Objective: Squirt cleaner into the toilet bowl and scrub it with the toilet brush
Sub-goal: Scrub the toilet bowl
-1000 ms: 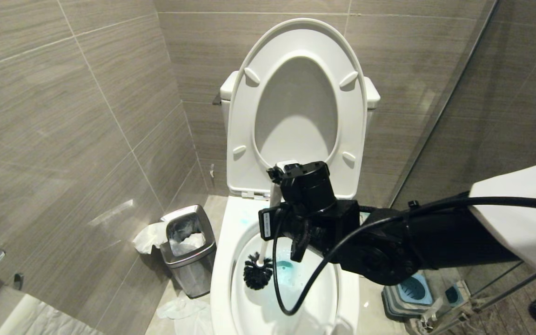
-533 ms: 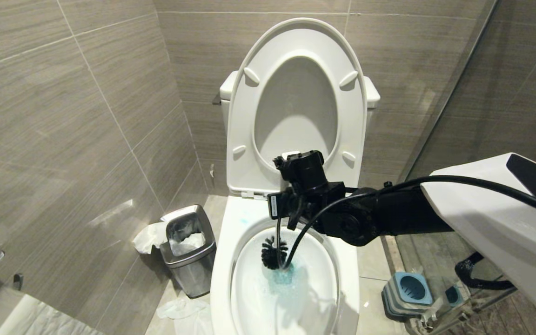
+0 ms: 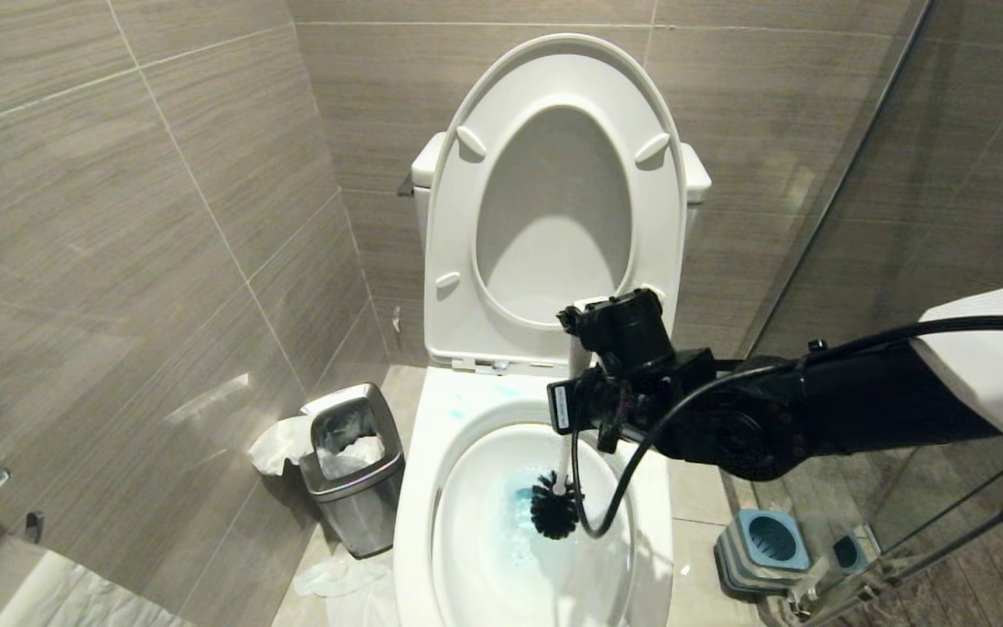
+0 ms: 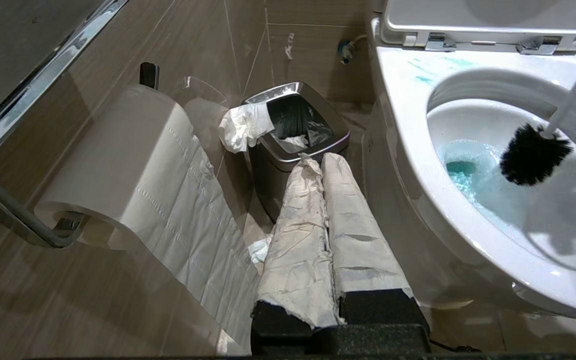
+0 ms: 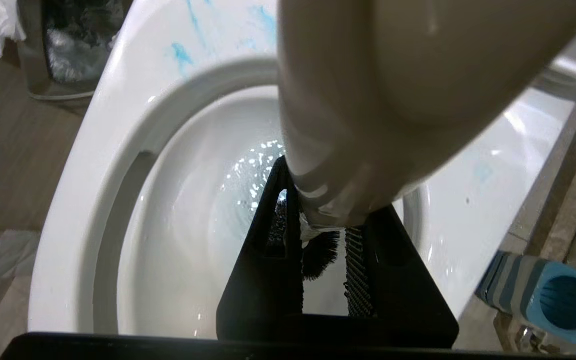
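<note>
Since a second ago your right hand (image 3: 573, 402) has swung the toilet brush (image 3: 554, 505) from the bowl's 9 o'clock wall to near the centre.

Head view: you're mid-scrub in the toilet bowl (image 3: 432, 540), bristles beside blue cleaner (image 3: 521, 496).

Left wrist view: your left hand (image 4: 325, 240) hangs closed and empty by the bin (image 4: 295, 125).

Right wrist view: fingers (image 5: 273, 260) clamp the handle. Next, sweep toward 6 o'clock, keeping pressure.

One toilet bowl (image 3: 419, 522), one toilet brush (image 3: 554, 505), one steel bin (image 3: 353, 470), one paper roll (image 4: 133, 150), one blue-grey holder (image 3: 767, 544)
</note>
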Controlling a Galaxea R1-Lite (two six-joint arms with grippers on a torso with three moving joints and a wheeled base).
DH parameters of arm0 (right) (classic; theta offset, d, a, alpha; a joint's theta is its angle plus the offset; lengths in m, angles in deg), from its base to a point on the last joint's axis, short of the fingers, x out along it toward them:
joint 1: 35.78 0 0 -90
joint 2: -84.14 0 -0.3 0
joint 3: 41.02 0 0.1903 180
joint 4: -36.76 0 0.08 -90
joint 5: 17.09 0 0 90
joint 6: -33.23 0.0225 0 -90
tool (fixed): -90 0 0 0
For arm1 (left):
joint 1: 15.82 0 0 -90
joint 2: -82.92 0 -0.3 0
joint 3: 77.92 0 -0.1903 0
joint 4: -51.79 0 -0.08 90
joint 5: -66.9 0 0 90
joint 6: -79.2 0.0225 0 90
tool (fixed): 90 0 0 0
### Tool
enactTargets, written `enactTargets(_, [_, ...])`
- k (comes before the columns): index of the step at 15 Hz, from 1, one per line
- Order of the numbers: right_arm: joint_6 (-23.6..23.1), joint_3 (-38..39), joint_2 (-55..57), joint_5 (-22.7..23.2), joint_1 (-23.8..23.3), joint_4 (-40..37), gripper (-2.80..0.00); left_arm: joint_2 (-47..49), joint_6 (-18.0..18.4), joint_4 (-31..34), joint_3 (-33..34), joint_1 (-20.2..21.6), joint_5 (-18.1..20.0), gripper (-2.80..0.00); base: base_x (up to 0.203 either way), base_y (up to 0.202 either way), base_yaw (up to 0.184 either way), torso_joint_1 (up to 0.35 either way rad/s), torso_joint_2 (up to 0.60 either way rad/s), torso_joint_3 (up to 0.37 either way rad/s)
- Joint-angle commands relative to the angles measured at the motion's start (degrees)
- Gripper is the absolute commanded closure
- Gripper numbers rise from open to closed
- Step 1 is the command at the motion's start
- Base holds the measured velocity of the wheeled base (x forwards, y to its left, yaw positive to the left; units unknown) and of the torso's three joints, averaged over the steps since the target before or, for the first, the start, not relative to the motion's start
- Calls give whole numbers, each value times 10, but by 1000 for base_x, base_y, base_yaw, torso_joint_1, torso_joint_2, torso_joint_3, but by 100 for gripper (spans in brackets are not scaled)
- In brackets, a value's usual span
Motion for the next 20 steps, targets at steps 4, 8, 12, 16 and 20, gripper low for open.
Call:
enactTargets(4, [21, 41, -55, 13, 52, 10, 0, 1, 0, 0, 2, 0, 0, 0, 0, 0, 0, 0, 0, 0])
enactTargets(8, [18, -36, 7, 12, 57, 17, 0, 1, 0, 0, 1, 0, 0, 0, 0, 0, 0, 0, 0, 0])
enactTargets(12, [1, -70, 44, 4, 36, 17, 0, 1, 0, 0, 2, 0, 0, 0, 0, 0, 0, 0, 0, 0])
enactTargets(16, [1, -70, 88, 1, 17, 18, 0, 0, 0, 0, 1, 0, 0, 0, 0, 0, 0, 0, 0, 0])
enactTargets(20, [-12, -86, 163, -6, -1, 68, 0, 1, 0, -1, 1, 0, 0, 0, 0, 0, 0, 0, 0, 0])
